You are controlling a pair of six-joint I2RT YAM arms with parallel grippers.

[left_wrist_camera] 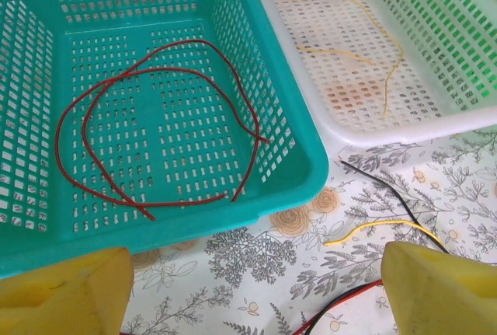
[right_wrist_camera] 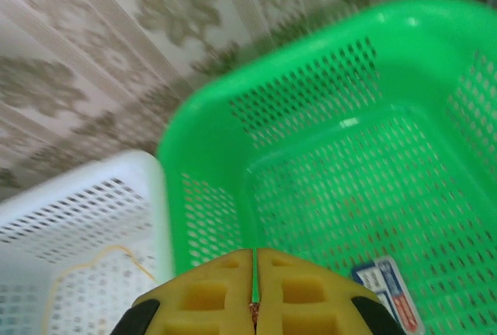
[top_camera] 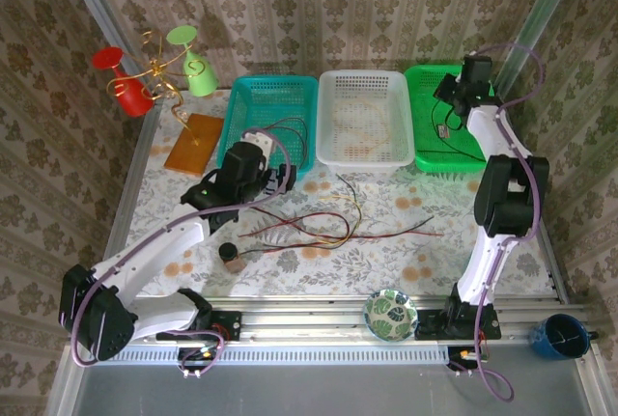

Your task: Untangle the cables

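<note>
Sorting seems partway: red cable [left_wrist_camera: 190, 40] in teal basket [left_wrist_camera: 303, 172], yellow cable [left_wrist_camera: 386, 86] in neighbouring white basket [left_wrist_camera: 404, 129], tangled cables [top_camera: 309, 233] before it; left gripper [left_wrist_camera: 252, 292] spread, right gripper [right_wrist_camera: 255, 288] pressed together.

— How were the baskets arranged?
— Three were set in a row along the far side of the bench [top_camera: 435, 262]: the left basket [top_camera: 275, 81], the middle basket [top_camera: 365, 75] just beside it, and the right basket [top_camera: 430, 151] at the end.
— And the cables?
— One looped cable [left_wrist_camera: 186, 40] was laid inside the left basket, and another cable [left_wrist_camera: 342, 53] inside the middle basket. The tangled cables [top_camera: 309, 228] were spread on the bench before those two baskets, between the arms.
— Anything else?
— A board [top_camera: 193, 141] was placed left of the left basket, with a cup stand [top_camera: 159, 73] on it. The left end effector [left_wrist_camera: 256, 292] was held just before the left basket's near wall, and the right end effector [right_wrist_camera: 255, 288] above the right basket.
</note>
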